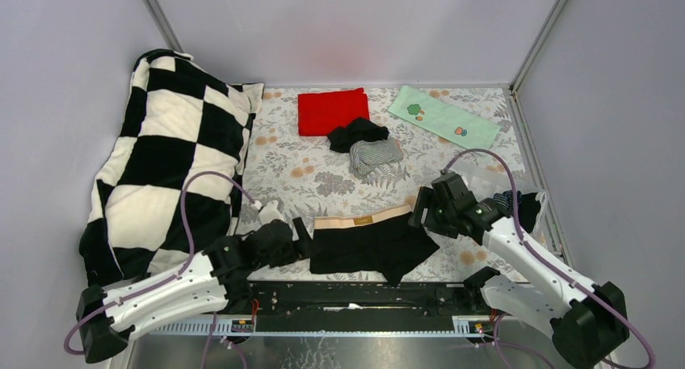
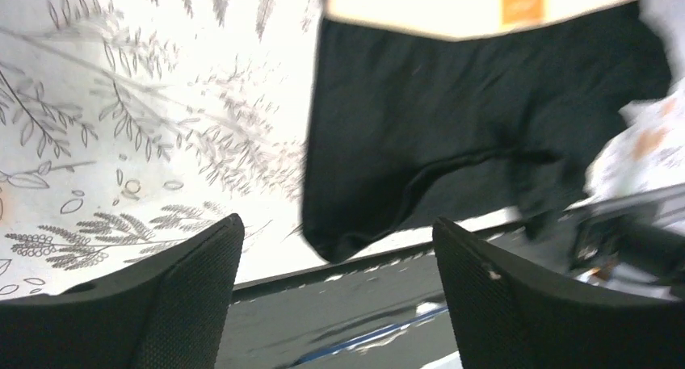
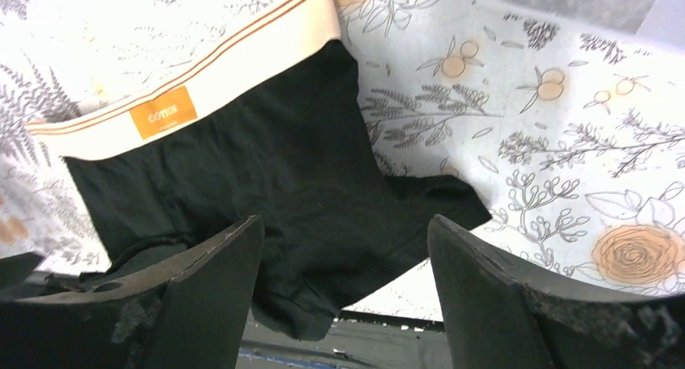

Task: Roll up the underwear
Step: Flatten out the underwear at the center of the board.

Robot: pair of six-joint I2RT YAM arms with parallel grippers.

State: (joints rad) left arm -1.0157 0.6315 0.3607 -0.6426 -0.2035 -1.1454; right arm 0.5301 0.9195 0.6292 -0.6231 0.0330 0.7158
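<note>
The left gripper (image 2: 337, 224) has its fingers spread wide and holds nothing, sitting just off the left edge of the black underwear (image 1: 367, 244). The right gripper (image 3: 346, 222) is also wide open and empty, poised over that garment's right side. The underwear lies flat on the flowered sheet (image 1: 299, 171) near the front edge, its cream waistband facing away from the arms. Farther back are a crumpled black pair (image 1: 355, 132) and a grey striped pair (image 1: 376, 155) touching each other, beside a red cloth (image 1: 332, 111). A green cloth (image 1: 443, 116) lies to the right and a checkered pillow (image 1: 174, 159) to the left.
</note>
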